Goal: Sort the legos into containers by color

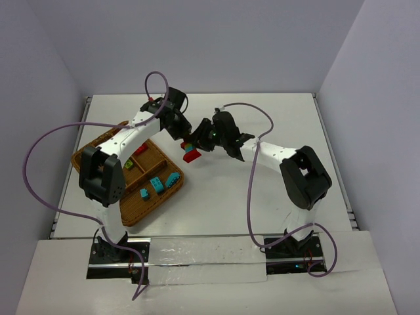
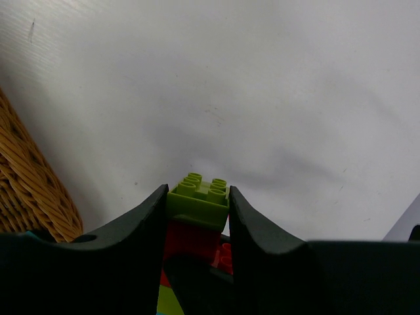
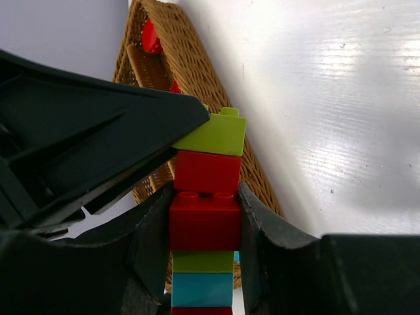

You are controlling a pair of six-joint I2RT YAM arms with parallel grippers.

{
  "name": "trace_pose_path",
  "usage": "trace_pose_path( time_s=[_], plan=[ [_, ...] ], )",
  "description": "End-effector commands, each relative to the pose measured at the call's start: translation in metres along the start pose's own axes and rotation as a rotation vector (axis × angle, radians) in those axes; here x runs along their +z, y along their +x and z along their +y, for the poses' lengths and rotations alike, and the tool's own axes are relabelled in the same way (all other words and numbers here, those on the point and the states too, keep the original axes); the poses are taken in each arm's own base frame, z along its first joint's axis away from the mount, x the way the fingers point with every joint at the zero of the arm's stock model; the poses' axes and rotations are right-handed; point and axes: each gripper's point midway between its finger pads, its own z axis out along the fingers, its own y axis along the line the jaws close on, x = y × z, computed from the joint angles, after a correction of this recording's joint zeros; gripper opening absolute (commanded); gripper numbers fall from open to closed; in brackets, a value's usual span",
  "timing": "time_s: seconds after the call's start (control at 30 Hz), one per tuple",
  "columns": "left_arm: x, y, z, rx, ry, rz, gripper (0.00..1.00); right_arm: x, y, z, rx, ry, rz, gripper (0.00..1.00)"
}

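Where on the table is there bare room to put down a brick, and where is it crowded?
Bare: the table between the wicker tray and the right arm; also the far right corner. Crowded: the centre, where both jaws grip the lego stack, and the tray under the left arm.

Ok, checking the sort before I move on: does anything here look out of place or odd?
Nothing spilled or damaged. One oddity: a joined multicoloured stack of plastic bricks is held beside the brown wicker tray, the left gripper clamping its green top brick, the right gripper a red brick below.
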Motion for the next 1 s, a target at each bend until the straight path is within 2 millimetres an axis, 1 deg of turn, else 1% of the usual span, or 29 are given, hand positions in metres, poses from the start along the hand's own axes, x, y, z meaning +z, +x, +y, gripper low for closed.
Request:
trace_pose_path(
  time_s=[0.0,0.1,0.2,0.27,0.4,0.5,0.6,0.67,0.73,0.83,0.9,0.97],
  plan=[
    [-0.025,-0.004,-0.017,0.009,0.076,-0.021,0.00,-0.013,-0.009,0.031,-0.039,-0.123,-0.071,0.01],
    [-0.027,-0.008,-0.018,0.015,0.071,-0.040,0.00,-0.014,-0.007,0.025,-0.048,-0.111,-0.064,0.00],
    [-0.031,-0.013,-0.021,0.020,0.073,-0.052,0.00,-0.017,0.000,0.018,-0.065,-0.111,-0.050,0.00],
    [-0.034,-0.018,-0.023,0.027,0.075,-0.064,0.00,-0.019,0.009,0.007,-0.090,-0.096,-0.029,0.00],
    [-0.038,-0.026,-0.027,0.037,0.092,-0.075,0.00,-0.028,0.018,-0.010,-0.126,-0.078,-0.007,0.00],
    [-0.036,-0.030,-0.027,0.049,0.090,-0.081,0.00,-0.035,0.022,-0.018,-0.144,-0.064,0.012,0.00],
    [-0.033,-0.030,-0.027,0.060,0.091,-0.075,0.00,-0.041,0.024,-0.024,-0.151,-0.056,0.037,0.00],
    [-0.032,-0.029,-0.029,0.071,0.095,-0.071,0.00,-0.045,0.025,-0.032,-0.159,-0.026,0.046,0.00],
    [-0.032,-0.030,-0.030,0.079,0.094,-0.072,0.00,-0.048,0.020,-0.041,-0.158,0.012,0.038,0.00],
    [-0.034,-0.034,-0.029,0.096,0.084,-0.086,0.00,-0.053,0.006,-0.056,-0.149,0.072,0.005,0.00],
    [-0.038,-0.037,-0.027,0.116,0.079,-0.098,0.00,-0.059,0.001,-0.075,-0.143,0.160,0.002,0.00],
    [-0.042,-0.040,-0.024,0.146,0.072,-0.108,0.00,-0.064,-0.018,-0.097,-0.182,0.296,-0.056,0.00]
  ],
)
